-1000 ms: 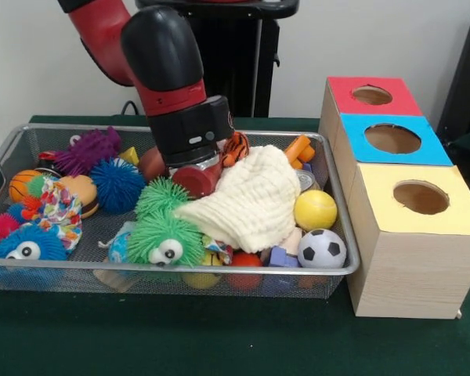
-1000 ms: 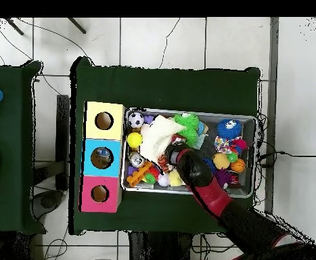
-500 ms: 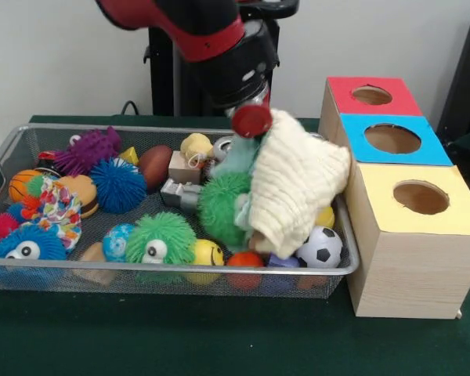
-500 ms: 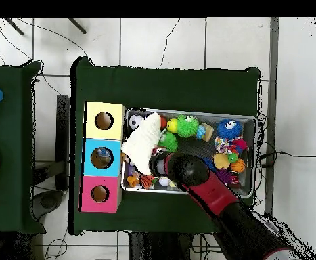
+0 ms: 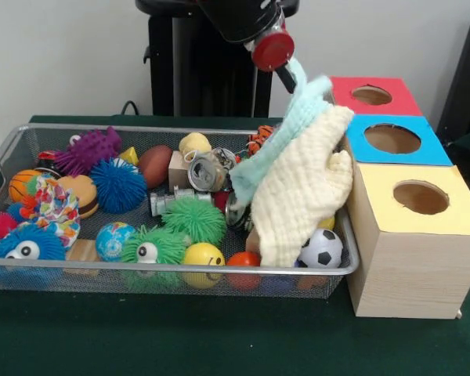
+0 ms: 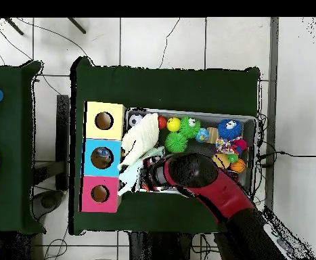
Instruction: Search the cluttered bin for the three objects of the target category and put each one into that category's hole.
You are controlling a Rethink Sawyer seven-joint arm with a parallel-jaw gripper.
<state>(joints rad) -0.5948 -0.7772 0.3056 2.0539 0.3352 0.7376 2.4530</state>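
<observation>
My gripper [image 5: 287,76] is raised above the bin's right end, beside the boxes, shut on a mint-green cloth [image 5: 291,117]. A cream waffle cloth [image 5: 305,192] hangs with it, draped against the blue-topped box [image 5: 392,139], its lower end still inside the wire bin [image 5: 172,269]. In the overhead view the cream cloth [image 6: 139,139] and mint cloth [image 6: 130,179] lie across the bin's left edge toward the blue box [image 6: 101,158]. The arm [image 6: 187,169] covers the gripper there. The red-topped box [image 5: 374,95] and yellow-topped box [image 5: 419,197] stand on either side.
Uncovered in the bin: a soccer ball [image 5: 322,247], yellow smiley ball [image 5: 202,257], green spiky ball [image 5: 193,218], metal can [image 5: 207,170], brown football [image 5: 153,163], blue spiky ball [image 5: 116,185], purple spiky toy [image 5: 88,149], and a blue fuzzy toy with eyes [image 5: 27,244].
The gripper rose out of the bin and swung toward the boxes, dragging both cloths up. The green spiky ball dropped back into the bin, and the toys under the cloth now show.
</observation>
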